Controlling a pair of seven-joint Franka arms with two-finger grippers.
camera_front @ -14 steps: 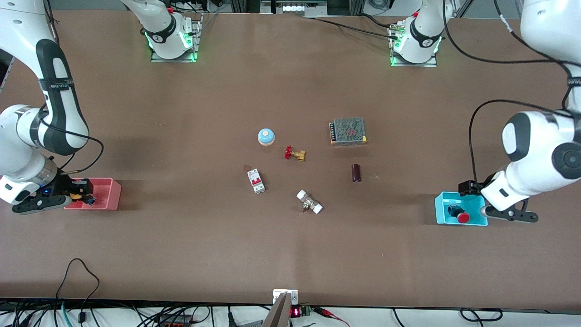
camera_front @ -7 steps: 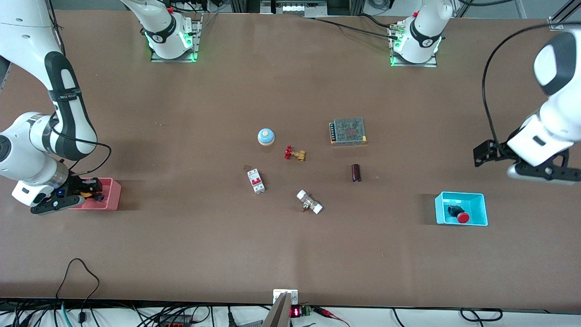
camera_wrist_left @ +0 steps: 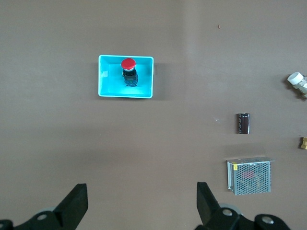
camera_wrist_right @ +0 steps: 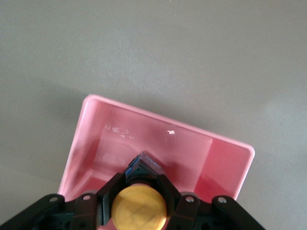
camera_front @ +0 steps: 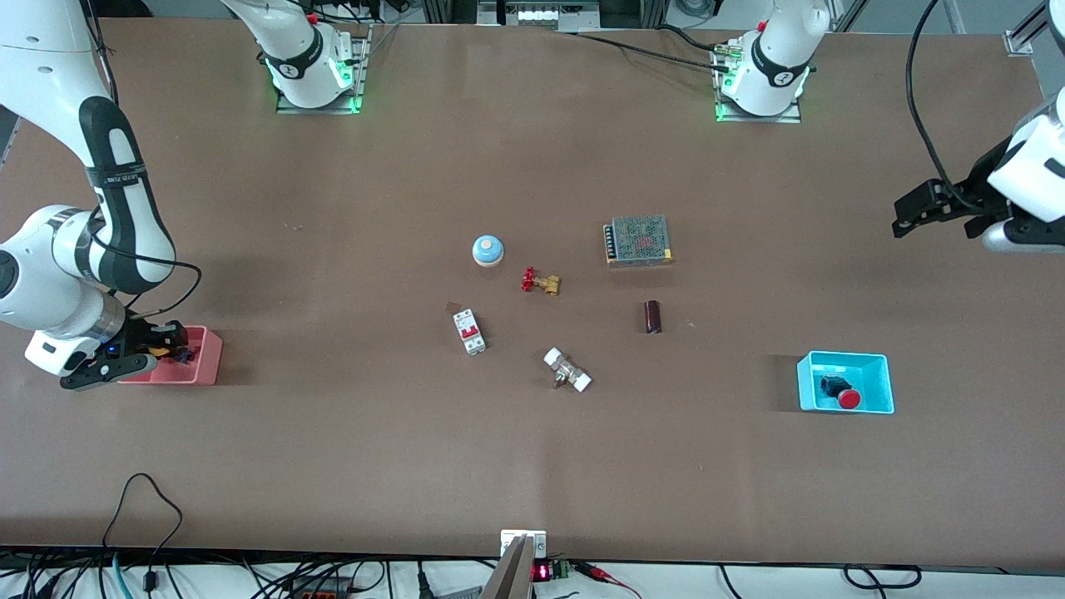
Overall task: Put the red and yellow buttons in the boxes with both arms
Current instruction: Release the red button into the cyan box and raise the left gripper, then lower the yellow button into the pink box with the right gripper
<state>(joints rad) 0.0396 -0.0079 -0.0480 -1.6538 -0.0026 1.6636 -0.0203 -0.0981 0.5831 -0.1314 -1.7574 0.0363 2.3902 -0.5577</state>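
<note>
The red button [camera_front: 840,393] lies in the cyan box [camera_front: 869,370], toward the left arm's end of the table. My left gripper [camera_front: 907,218] is open and empty, raised well above the table there. Its wrist view shows the cyan box [camera_wrist_left: 108,88] and the red button [camera_wrist_left: 128,67] far below, between its spread fingers [camera_wrist_left: 72,208]. My right gripper [camera_front: 173,345] is shut on the yellow button [camera_wrist_right: 139,208] and holds it just inside the pink box [camera_front: 206,359]. In the right wrist view, the pink box [camera_wrist_right: 163,139] has a bare floor under the button's dark body.
Mid-table stand a blue dome on a beige base [camera_front: 487,249], a brass valve with a red handle [camera_front: 541,282], a grey mesh-topped unit [camera_front: 638,240], a dark cylinder [camera_front: 653,317], a white breaker [camera_front: 469,331] and a white-capped fitting [camera_front: 567,370].
My left gripper has risen from the cyan box and swung away, leaving the red button inside. My right gripper has shifted slightly at the pink box with the yellow button still held.
</note>
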